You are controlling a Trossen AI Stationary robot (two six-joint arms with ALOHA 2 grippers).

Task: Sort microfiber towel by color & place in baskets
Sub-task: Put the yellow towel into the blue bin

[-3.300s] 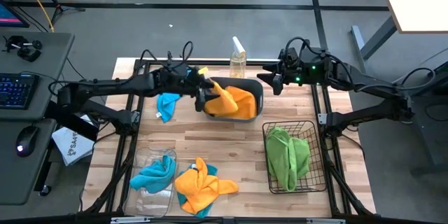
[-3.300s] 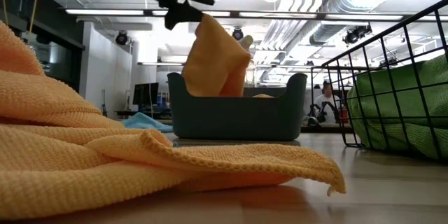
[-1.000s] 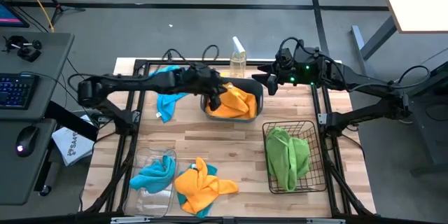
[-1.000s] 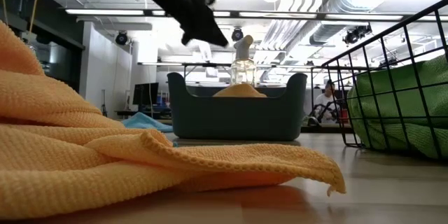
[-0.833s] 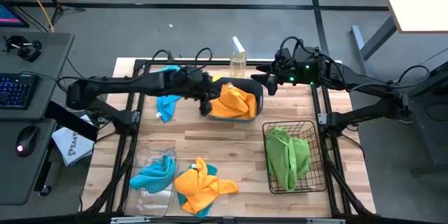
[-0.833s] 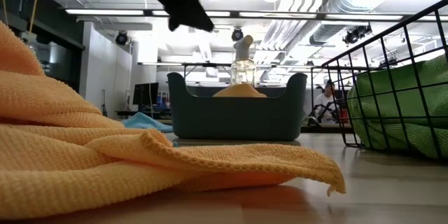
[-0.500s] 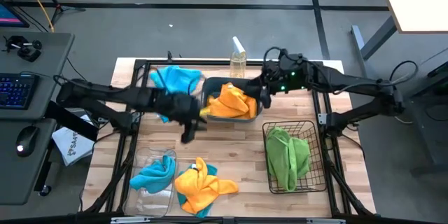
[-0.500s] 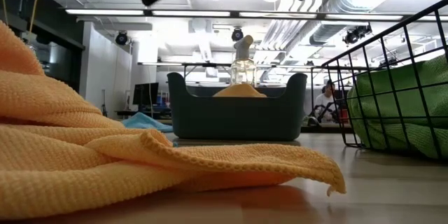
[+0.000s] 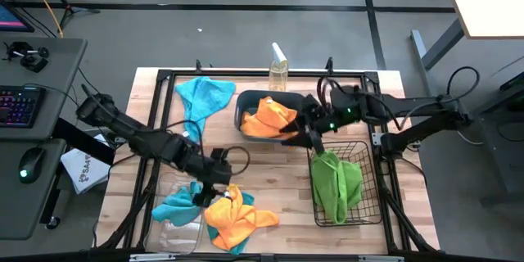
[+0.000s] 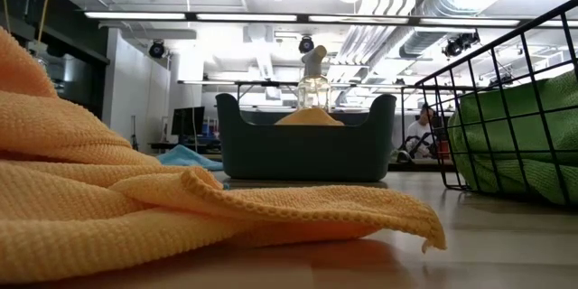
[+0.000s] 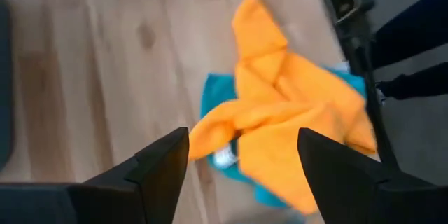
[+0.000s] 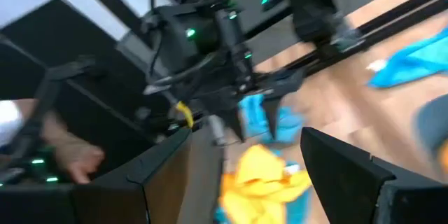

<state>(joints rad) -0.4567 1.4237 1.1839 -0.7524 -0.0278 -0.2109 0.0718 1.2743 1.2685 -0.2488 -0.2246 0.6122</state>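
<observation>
My left gripper (image 9: 215, 187) is open and hovers over the loose orange towel (image 9: 233, 213) at the table's near edge; its wrist view shows that orange towel (image 11: 287, 119) lying on top of a blue one (image 11: 213, 105). My right gripper (image 9: 309, 137) is open, in the air by the right near corner of the dark teal tub (image 9: 242, 106). An orange towel (image 9: 268, 119) lies in the tub. The clear bin (image 9: 168, 229) holds a blue towel (image 9: 182, 202). The black wire basket (image 9: 360, 151) holds a green towel (image 9: 336, 180). Another blue towel (image 9: 201, 94) lies spread at the far left.
A clear spray bottle (image 9: 278, 70) stands just behind the tub at the far edge. A black frame rail (image 9: 246, 74) runs around the table. Bare wood (image 9: 274, 172) lies between the tub, the wire basket and the loose towels. In the low view the orange towel (image 10: 135, 199) fills the foreground.
My left gripper has swung from above the teal tub toward the near edge and somewhat left, ending over the loose orange towel beside the clear bin. My right gripper has moved from behind the tub toward the near edge, to the tub's right near corner. The orange towel held up over the tub now lies in it, and the far-left blue towel is now spread out.
</observation>
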